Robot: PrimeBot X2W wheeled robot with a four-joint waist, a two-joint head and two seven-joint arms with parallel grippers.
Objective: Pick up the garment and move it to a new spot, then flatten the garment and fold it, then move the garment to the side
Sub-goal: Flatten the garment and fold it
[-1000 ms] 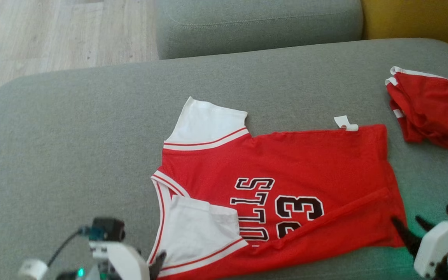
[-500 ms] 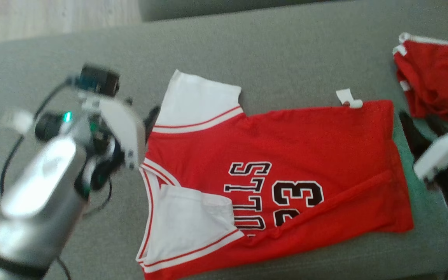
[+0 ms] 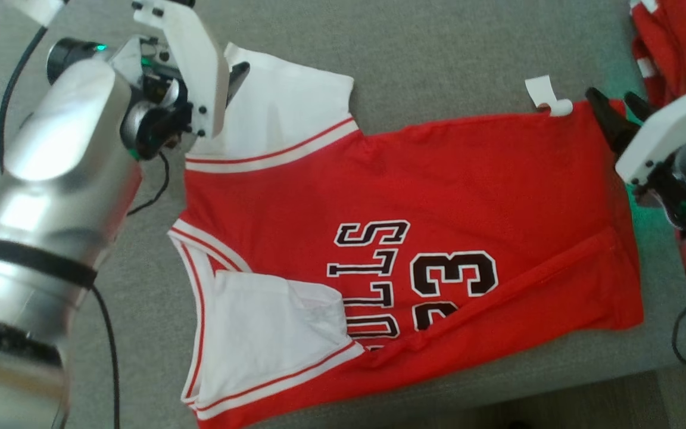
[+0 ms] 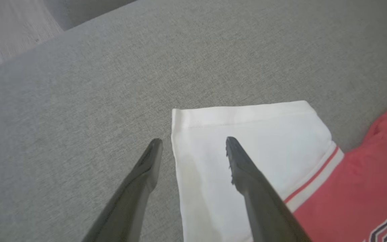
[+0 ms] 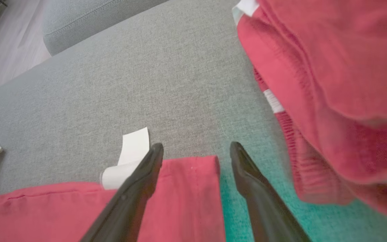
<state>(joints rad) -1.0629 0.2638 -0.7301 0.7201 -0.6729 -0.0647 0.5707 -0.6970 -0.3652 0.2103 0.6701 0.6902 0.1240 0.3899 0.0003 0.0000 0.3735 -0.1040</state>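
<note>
Jersey [image 3: 450,179] lies flat, near edge folded; left gripper [image 4: 193,141] at ten o'clock, right gripper [image 5: 197,146] at two, both spread and empty. More folding likely remains.

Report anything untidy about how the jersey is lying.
The jersey is flat but not neat. One white sleeve is folded in over the front, hiding part of the lettering. A diagonal fold crosses its lower corner, and a white tag sticks out past the far edge.

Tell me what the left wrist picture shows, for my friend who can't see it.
The open left claw straddles the edge of the white sleeve of a red jersey lying on a grey cushion.
</note>
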